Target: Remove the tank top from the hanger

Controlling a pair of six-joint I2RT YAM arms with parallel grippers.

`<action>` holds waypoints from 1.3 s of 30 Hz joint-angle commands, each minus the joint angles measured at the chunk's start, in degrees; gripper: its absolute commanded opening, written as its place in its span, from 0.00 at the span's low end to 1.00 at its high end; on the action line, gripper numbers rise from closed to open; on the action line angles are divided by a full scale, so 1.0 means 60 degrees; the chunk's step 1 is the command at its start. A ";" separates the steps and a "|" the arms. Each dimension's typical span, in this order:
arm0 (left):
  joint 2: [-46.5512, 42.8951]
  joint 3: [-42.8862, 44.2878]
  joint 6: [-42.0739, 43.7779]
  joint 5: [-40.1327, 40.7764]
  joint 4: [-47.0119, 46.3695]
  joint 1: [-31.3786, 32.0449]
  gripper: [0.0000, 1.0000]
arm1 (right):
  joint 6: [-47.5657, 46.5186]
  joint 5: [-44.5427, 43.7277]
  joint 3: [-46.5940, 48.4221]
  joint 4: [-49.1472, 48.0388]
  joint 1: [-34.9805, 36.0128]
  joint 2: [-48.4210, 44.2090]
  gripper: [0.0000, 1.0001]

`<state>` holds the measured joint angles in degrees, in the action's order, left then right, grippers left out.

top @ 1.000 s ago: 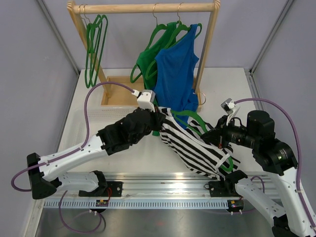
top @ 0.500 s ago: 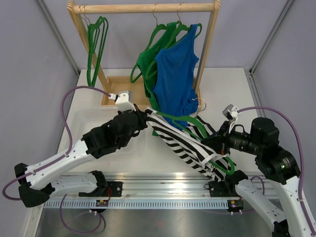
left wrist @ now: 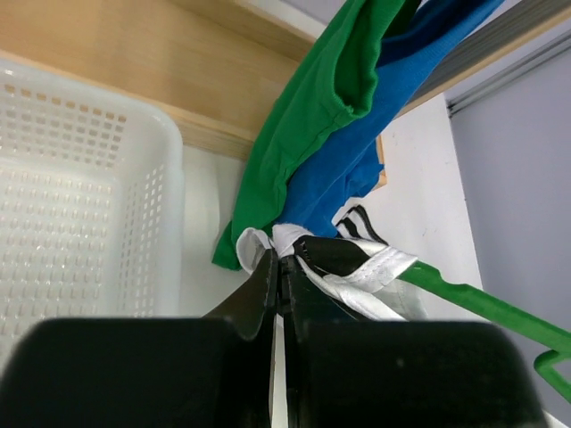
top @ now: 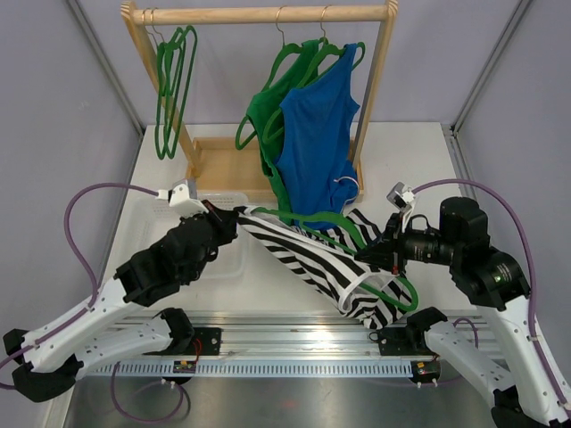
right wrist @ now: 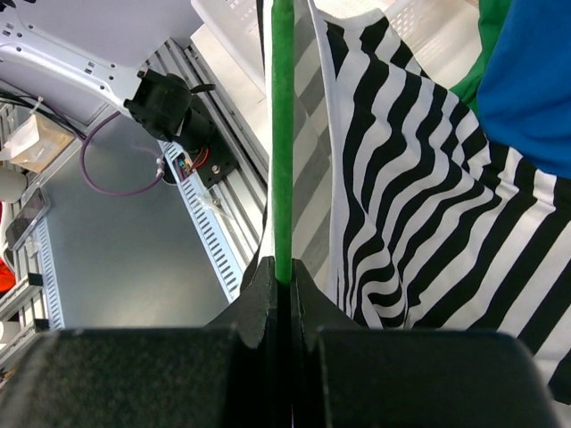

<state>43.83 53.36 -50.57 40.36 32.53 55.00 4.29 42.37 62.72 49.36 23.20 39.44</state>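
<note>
Two robot arms hold a striped garment stretched between them above a white table (top: 410,160). From above, the left gripper (top: 230,219) sits near the middle of the table, just at the right edge of a white basket (top: 156,234). Its wrist camera shows the two dark fingers (left wrist: 264,283) pressed together with a fold of white hem pinched between them, so it is clamped on the striped tank top (top: 308,263).

The black-and-white top runs as a slanted band from that gripper down and to the right, ending in a bunched fold near the table's front edge. The green hanger (right wrist: 283,134) is threaded through it, and one white strap loops out beside the hanger.

The right gripper (top: 375,256) is closed on the hanger. In its wrist view the thin green bar rises straight out from between the closed fingers (right wrist: 259,294), with striped cloth draped just to the right of it.

Behind them stands a wooden rack (top: 259,14). A blue tank top (top: 317,143) and a green garment (top: 263,111) hang from it on hangers, their lower edges close to the striped top. Several bare green hangers (top: 169,89) hang at the rack's left end.
</note>
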 commanded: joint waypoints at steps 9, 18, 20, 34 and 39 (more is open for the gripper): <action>0.0135 0.0393 -0.0418 0.2722 0.1344 -0.0641 0.00 | -0.0994 0.0951 0.0636 0.0181 0.0044 -0.0712 0.00; -0.0433 -0.1068 0.1174 -0.1439 -0.2339 -0.0979 0.00 | 0.0292 -0.0160 -0.0254 -0.2113 0.0030 -0.1459 0.00; -0.0669 -0.2032 0.1835 -0.3375 -0.4471 -0.0964 0.00 | 0.1317 -0.0614 -0.0753 -0.3938 0.0030 -0.1694 0.00; 0.0339 -0.3109 0.3182 -0.7791 -0.8143 0.0688 0.00 | 0.3618 -0.2020 -0.2718 -1.0522 0.0030 -0.1711 0.00; 0.1993 -0.2290 0.4936 -0.9744 -0.7652 0.2226 0.00 | 0.3679 -0.3396 -0.3127 -1.2164 0.0044 -0.1724 0.00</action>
<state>51.59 35.35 -30.02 -6.85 -10.13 64.38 23.99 29.34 44.71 -8.54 23.22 29.78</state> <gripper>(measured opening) 0.007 0.040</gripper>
